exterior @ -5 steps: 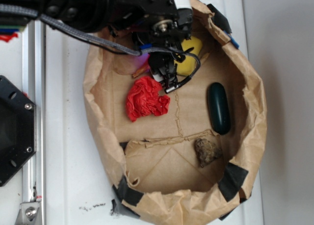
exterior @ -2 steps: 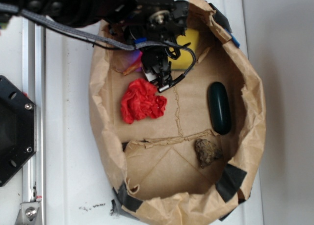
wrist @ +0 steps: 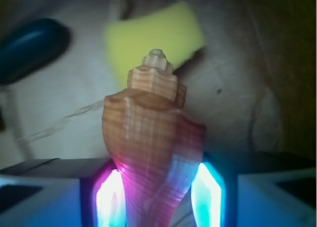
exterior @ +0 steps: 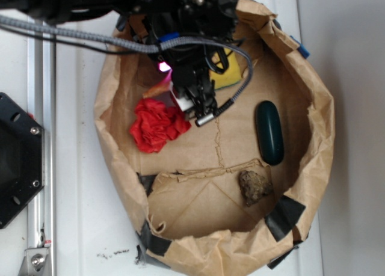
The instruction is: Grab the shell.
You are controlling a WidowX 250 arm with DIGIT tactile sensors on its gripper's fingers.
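Note:
The shell [wrist: 151,138] is orange-tan with ridged whorls. In the wrist view it stands between my two glowing pads, spire pointing away, and its wide body fills the gap. My gripper [wrist: 156,192] is shut on it. In the exterior view only the shell's orange tail [exterior: 154,91] shows, sticking out left of my gripper [exterior: 167,83] under the pink glow. The arm hides the rest, at the back of the paper bag.
The brown paper bag [exterior: 319,138] has tall crumpled walls. A red crumpled cloth [exterior: 156,122] lies just left of the gripper. A yellow sponge [exterior: 225,68] is behind it, a dark green oblong object [exterior: 269,131] to the right, and a lumpy brown rock [exterior: 253,186] in front.
The arm has moved left and toward the front. The bag's left wall and the red cloth have shifted left. The shell's tail has moved along with the gripper.

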